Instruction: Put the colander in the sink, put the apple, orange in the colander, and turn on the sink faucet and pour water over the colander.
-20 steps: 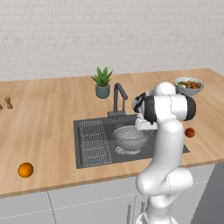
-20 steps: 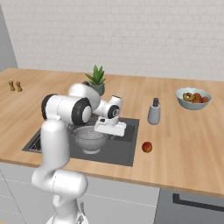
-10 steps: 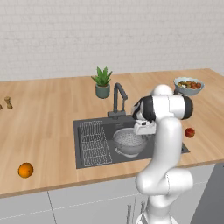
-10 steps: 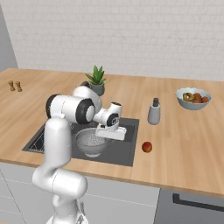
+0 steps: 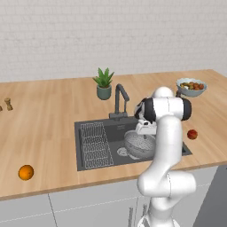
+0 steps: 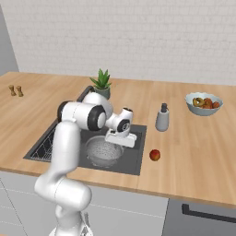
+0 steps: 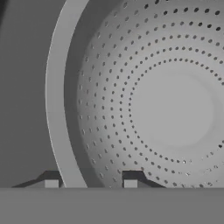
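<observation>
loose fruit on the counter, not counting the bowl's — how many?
2. The orange lies on the counter's near left, far from the sink. The apple lies just right of the sink. None seems hidden, though the arm covers some counter.

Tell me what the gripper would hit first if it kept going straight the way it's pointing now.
The gripper points down at the colander in the sink. Its fingertips straddle the colander's rim, so going straight on it would most likely meet that rim first, though depth is hard to judge.
</observation>
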